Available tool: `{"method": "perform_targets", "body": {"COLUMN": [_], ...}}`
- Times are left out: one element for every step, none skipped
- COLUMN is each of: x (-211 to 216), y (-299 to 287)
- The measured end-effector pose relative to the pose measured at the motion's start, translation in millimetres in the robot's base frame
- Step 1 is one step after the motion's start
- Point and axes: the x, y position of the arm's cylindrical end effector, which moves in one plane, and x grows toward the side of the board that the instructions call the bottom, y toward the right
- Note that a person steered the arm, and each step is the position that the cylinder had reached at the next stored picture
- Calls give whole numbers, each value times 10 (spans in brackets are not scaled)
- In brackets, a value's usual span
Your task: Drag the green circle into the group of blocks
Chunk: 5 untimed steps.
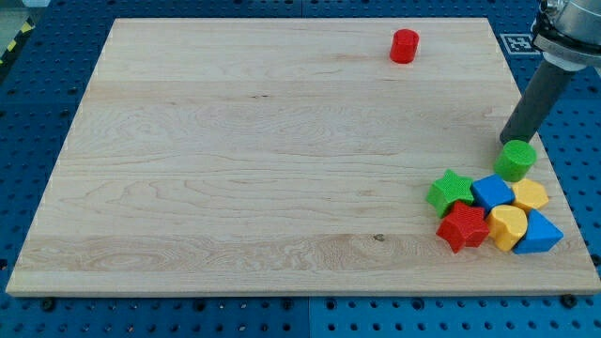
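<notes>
The green circle (516, 160) stands near the board's right edge, just above and to the right of the group of blocks. My tip (508, 142) rests against its upper left side. The group sits at the bottom right: a green star (450, 192), a blue cube (491, 192), a yellow block (530, 194), a red pentagon (463, 227), a yellow heart (508, 226) and a blue triangle (538, 235). The green circle is almost touching the blue cube and the yellow block.
A red cylinder (404, 45) stands alone near the board's top edge, right of centre. The wooden board (235, 169) lies on a blue perforated table. The dark rod slants up to the arm at the view's top right.
</notes>
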Motion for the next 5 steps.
{"method": "perform_targets", "body": {"x": [0, -24, -48, 98, 340], "y": [-57, -79, 151, 431, 397]}}
